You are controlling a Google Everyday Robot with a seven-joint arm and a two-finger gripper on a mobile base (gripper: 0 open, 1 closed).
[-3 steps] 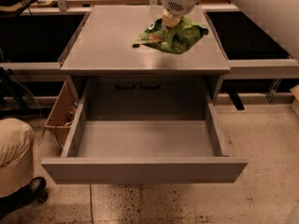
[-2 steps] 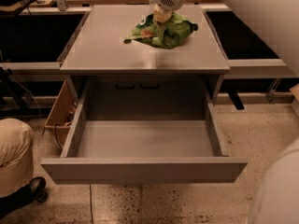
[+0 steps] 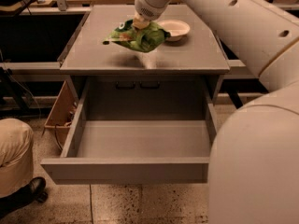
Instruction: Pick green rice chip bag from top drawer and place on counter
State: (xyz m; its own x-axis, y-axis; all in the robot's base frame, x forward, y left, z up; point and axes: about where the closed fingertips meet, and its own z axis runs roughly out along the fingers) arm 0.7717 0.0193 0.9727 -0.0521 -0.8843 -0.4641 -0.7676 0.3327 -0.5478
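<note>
Grey counter point(image 3: 196, 55) tops the cabinet, and the top drawer point(image 3: 126, 169) stands pulled out below it. Just above the counter's middle hangs the green rice chip bag point(image 3: 140, 37), beside a white bowl point(image 3: 174, 29). The gripper point(image 3: 139, 23) is clenched on the bag's top.

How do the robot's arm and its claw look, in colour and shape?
The arm is thick, rounded and off-white, with small dark oval holes along it. Its claw, above the flat grey metal counter at the crinkled green snack bag, looks pale yellowish.
</note>
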